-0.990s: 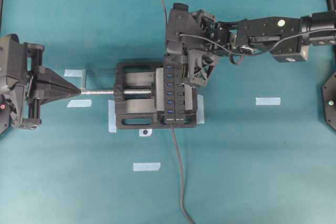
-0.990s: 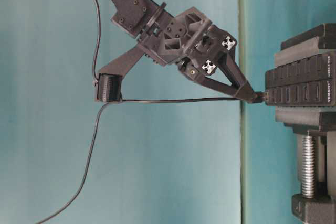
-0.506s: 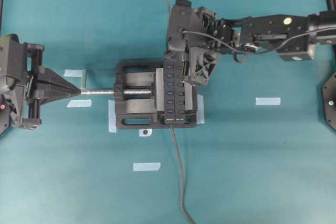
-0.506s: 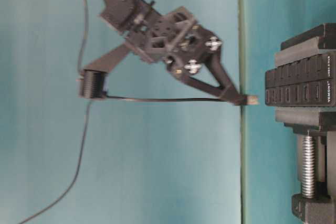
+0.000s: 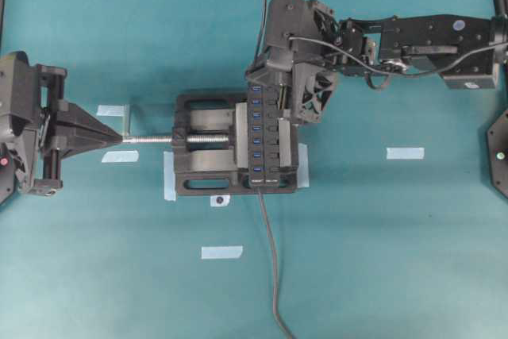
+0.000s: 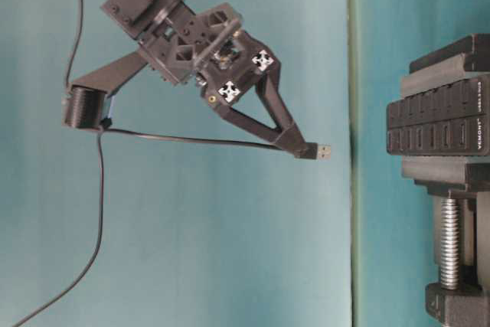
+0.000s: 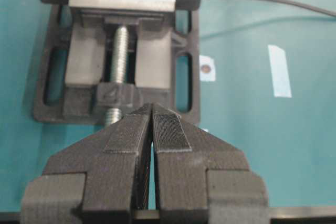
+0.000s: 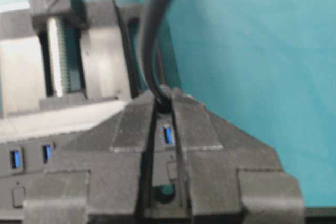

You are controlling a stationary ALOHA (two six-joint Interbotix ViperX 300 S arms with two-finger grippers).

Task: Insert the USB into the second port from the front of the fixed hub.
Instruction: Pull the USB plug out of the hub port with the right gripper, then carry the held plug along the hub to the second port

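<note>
Your plug (image 6: 324, 151) sits pinched in the right hand (image 6: 305, 150), its metal tip poking out past the fingertips and pointing at the hub (image 6: 438, 125), with a clear gap of open air between the two. Judging by its looks, the plug is light and rigid, so it should hold its angle as long as the grip stays on the short black body; the metal tip must remain free to enter a port. The cable (image 6: 184, 140) trailing behind it is thin and limp: it runs back to a round black part on the arm and then hangs down in a loose curve, so expect a little drag but no real resistance.

From above, the hub (image 5: 265, 139) lies clamped in a black vise (image 5: 205, 154), its row of blue ports facing up, and your right hand hovers over its far end. The port slots are narrow, so the plug likely needs to be square to the slot before you press; a tilted tip could jam on the edge. The hub's own cable (image 5: 271, 267) leaves the near end and stays out of your path.

The left hand (image 7: 153, 121) rests clenched and empty, just beside the tip of the vise screw (image 7: 118, 45). Bits of pale tape (image 5: 221, 252) dot the surface (image 5: 381, 260), none in the way.
</note>
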